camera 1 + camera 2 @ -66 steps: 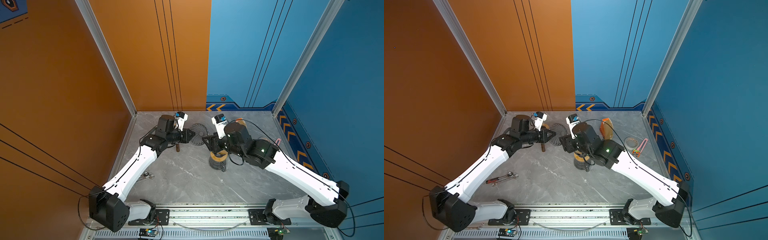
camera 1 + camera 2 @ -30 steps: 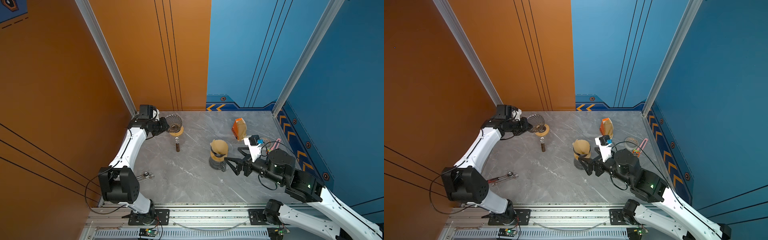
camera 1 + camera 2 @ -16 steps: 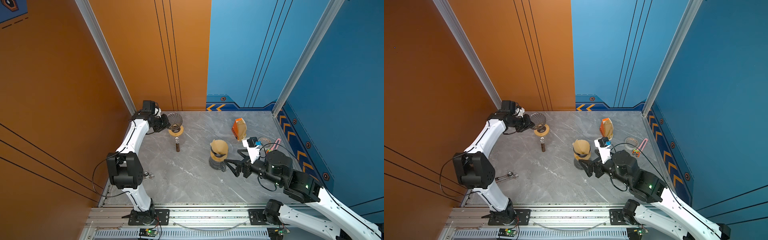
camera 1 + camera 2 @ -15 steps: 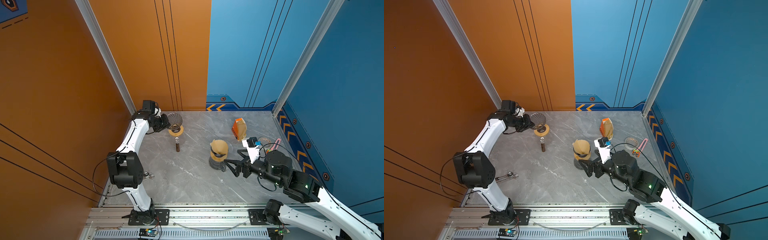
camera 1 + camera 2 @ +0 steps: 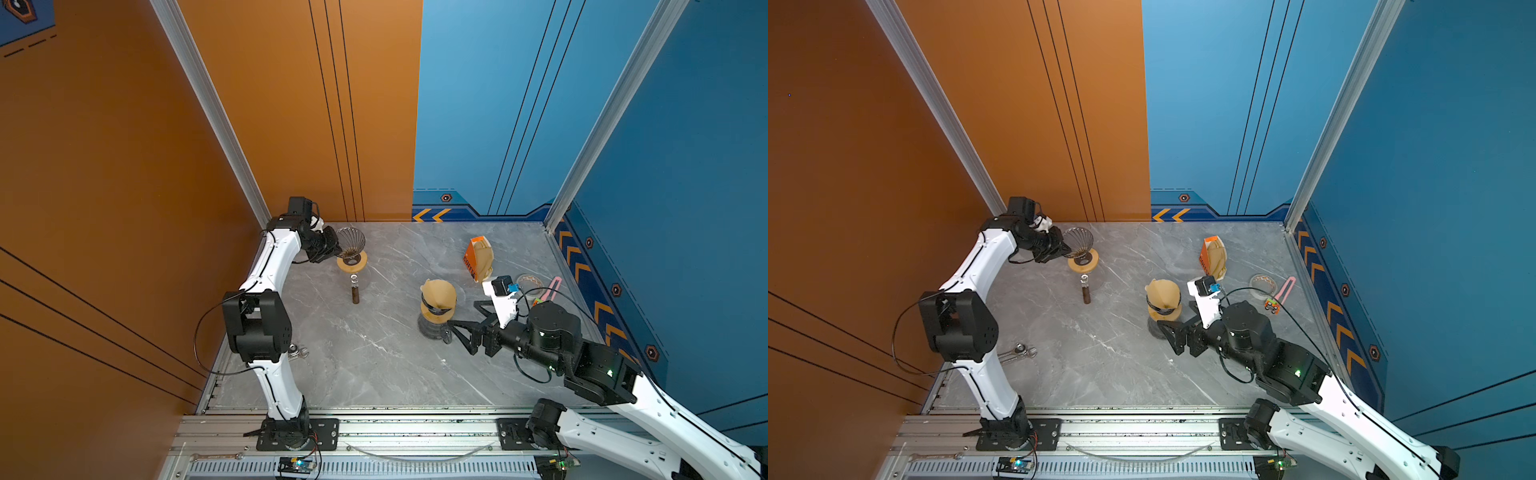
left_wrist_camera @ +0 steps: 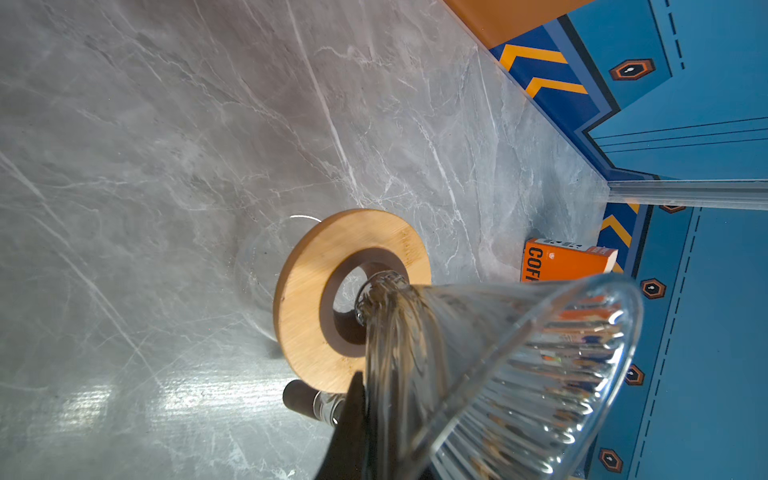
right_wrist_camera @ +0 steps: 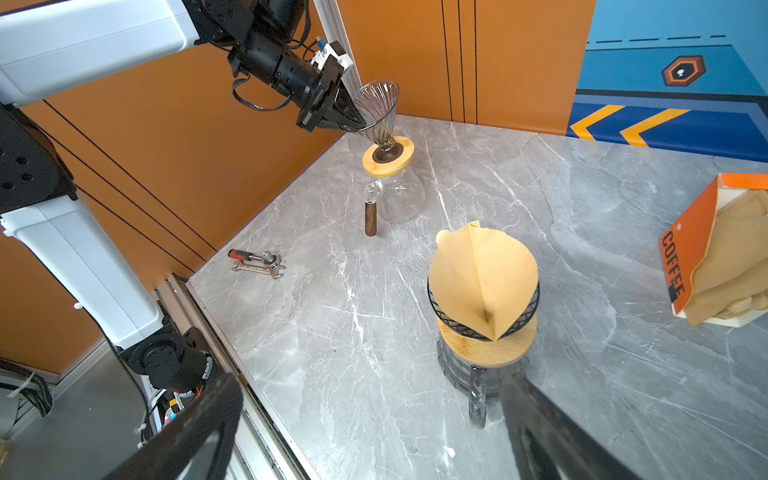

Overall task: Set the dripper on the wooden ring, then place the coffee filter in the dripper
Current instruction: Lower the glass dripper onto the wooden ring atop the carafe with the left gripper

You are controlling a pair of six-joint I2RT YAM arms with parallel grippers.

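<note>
glass dripper [image 6: 498, 374] runs off the edge — orange box [image 6: 565, 259] half hidden behind it

The desk [image 7: 374, 332] looks like smooth grey marble with a soft sheen, the ribbed dripper [image 6: 519, 353] is clear glossy glass, the ring [image 6: 316, 291] beneath it is pale matt wood, the coffee filter [image 7: 482, 274] is matt brown paper in a black wire holder [image 7: 455, 321], and the wrenches [image 7: 257, 269] are shiny metal.
</note>
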